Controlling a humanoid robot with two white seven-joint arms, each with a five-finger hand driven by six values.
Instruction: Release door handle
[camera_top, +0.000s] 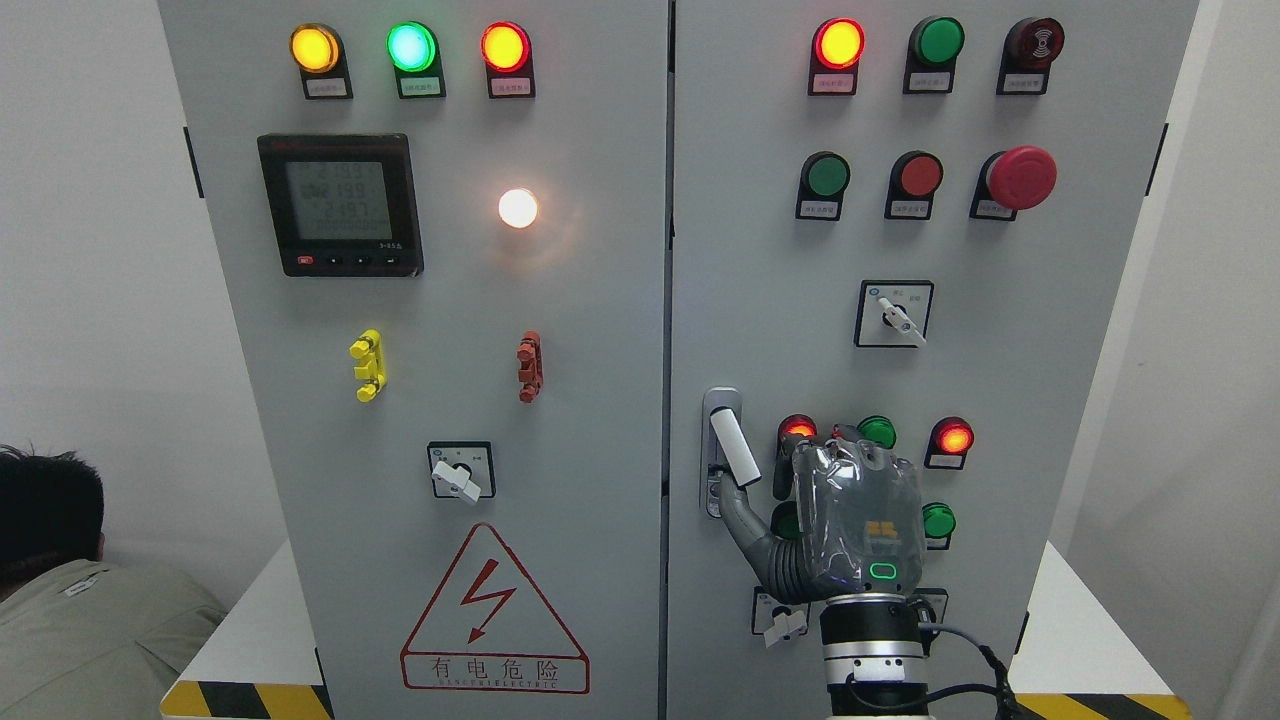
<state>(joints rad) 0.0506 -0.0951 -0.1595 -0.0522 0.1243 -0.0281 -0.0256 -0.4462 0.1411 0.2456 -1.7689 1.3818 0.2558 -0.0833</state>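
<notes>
Where the grey cabinet (560, 400) stands against white walls, your right hand (850, 520) rests closed. Its thumb (742, 515) touches the door handle (730, 445), gripping nothing.

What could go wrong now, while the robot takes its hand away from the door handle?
1. The right hand has its thumb just under the swung-out door handle; pulling back may catch it and move the door.
2. The lit buttons sit right beside the hand, so a sideways move may press one.
</notes>
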